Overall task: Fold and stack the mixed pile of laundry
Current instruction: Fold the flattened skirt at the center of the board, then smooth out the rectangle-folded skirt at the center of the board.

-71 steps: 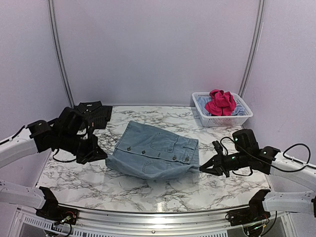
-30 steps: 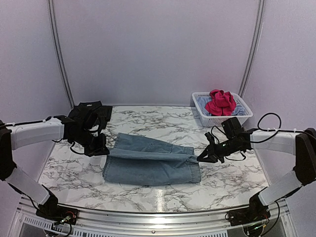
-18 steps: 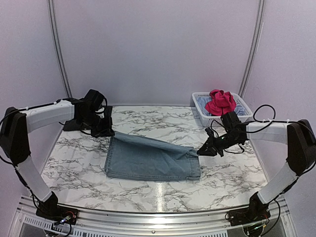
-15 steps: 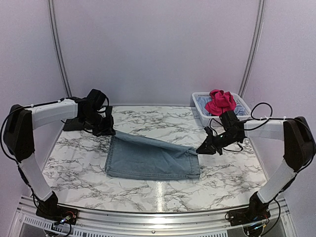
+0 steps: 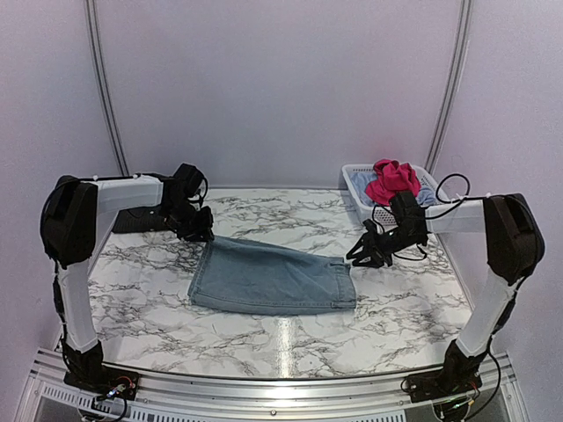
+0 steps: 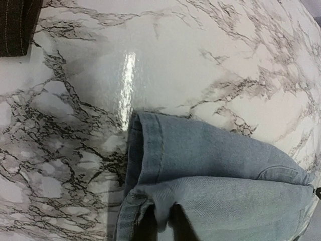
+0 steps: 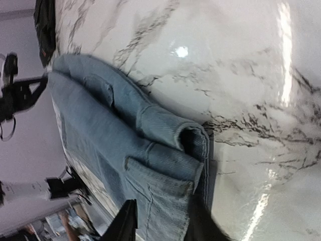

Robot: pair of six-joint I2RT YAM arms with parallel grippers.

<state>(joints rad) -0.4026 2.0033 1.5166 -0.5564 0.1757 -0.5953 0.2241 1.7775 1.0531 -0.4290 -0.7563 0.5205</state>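
Observation:
A light blue denim garment lies folded in half on the marble table. My left gripper sits at its far left corner, opening to let go of the denim. My right gripper is at the far right corner. Its jaws stand apart, one over the denim's hem and one beside its edge. A black pinstriped shirt lies at the far left behind my left arm, and its corner shows in the left wrist view. A bright pink-red garment and a light blue piece fill the basket.
The white lattice basket stands at the far right, just behind my right arm. Curved walls close in the table's back and sides. Bare marble lies in front of the denim, and also behind it.
Both grippers carried the denim's edge away from the bases toward the far side, folding it in half, and lowered it flat. Both grippers' jaws now stand apart.

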